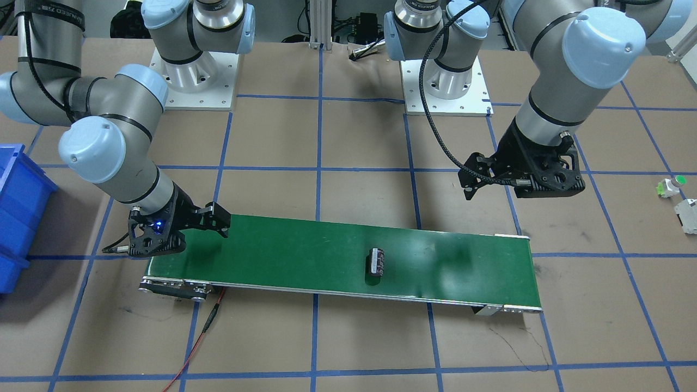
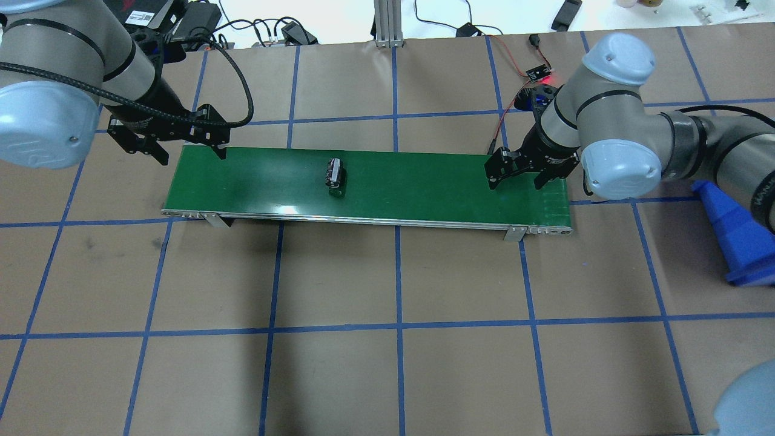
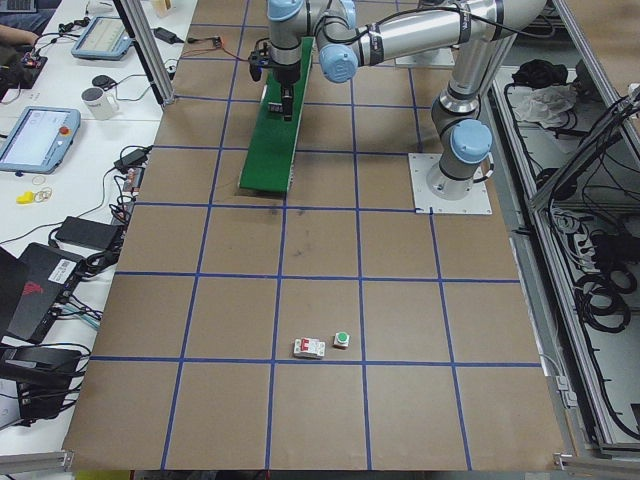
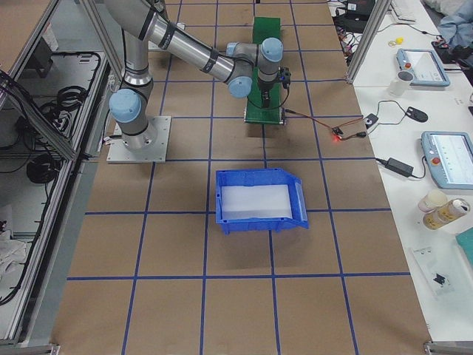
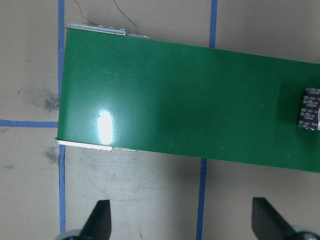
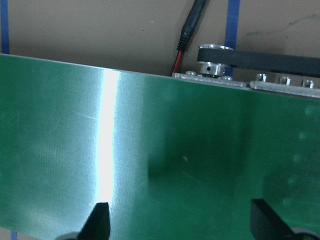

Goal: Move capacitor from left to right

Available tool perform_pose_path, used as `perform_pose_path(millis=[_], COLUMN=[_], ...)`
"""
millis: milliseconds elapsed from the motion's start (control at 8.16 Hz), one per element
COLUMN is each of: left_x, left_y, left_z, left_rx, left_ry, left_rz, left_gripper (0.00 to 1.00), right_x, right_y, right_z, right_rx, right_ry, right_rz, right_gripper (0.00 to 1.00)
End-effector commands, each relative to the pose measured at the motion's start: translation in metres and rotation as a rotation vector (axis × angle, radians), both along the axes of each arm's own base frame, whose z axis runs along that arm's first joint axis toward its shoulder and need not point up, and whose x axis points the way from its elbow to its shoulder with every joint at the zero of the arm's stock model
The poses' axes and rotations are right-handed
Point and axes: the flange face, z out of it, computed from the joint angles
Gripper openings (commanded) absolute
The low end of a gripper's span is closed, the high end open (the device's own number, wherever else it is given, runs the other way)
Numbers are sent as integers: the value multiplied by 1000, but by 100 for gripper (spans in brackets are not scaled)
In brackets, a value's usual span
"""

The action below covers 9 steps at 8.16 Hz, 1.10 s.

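Capacitor (image 2: 336, 174) lies on green belt (image 2: 424, 181); left gripper (image 2: 192, 155) and right gripper (image 2: 516, 181) point down at opposite ends, spread wide.

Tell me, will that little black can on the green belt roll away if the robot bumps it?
Probably. The capacitor looks round and seems to lie on its side on the smooth, shiny green belt, so a nudge could roll it. It is far smaller than the open left gripper, so it is likely light and easy to knock.
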Motion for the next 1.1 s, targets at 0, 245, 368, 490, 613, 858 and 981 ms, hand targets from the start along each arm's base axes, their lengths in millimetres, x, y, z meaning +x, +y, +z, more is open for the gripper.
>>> perform_pose_path(millis=[0, 245, 368, 490, 613, 858, 981], left_x=[0, 0, 0, 0, 0, 0, 1], left_y=[0, -1, -1, -1, -1, 0, 0], left_z=[-2, -1, -1, -3, -1, -1, 0], left_rx=[3, 2, 2, 5, 2, 2, 1], left_ry=[-3, -5, -8, -6, -8, -8, -9], left_rz=[0, 0, 0, 0, 0, 0, 0], left_gripper=[100, 100, 100, 100, 100, 100, 100], right_x=[-1, 0, 0, 0, 0, 0, -1], right_y=[-2, -4, -5, -4, -4, -5, -5], right_z=[-6, -7, -6, -6, -6, -6, -5], right_rx=[11, 0, -5, -2, -1, -2, -4], right_ry=[-4, -66, -66, -66, -66, -64, -59], right_rz=[2, 28, 28, 22, 21, 18, 15], right_gripper=[100, 100, 100, 100, 100, 100, 100])
